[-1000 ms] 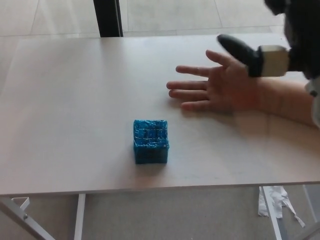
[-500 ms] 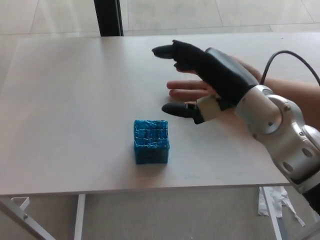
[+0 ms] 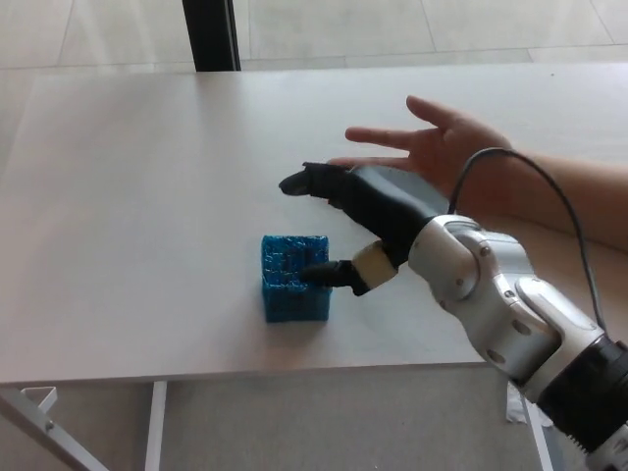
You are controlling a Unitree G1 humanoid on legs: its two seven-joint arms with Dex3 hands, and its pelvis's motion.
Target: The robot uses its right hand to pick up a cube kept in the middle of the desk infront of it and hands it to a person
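Reaching across the desk (image 3: 118, 196), the right hand (image 3: 368, 221) hangs spread, thumb tip meeting the blue cube (image 3: 294, 278), person's open palm (image 3: 442, 152) behind

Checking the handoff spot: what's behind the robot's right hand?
A person's open hand lies on the desk behind the right hand, which covers part of its fingers.
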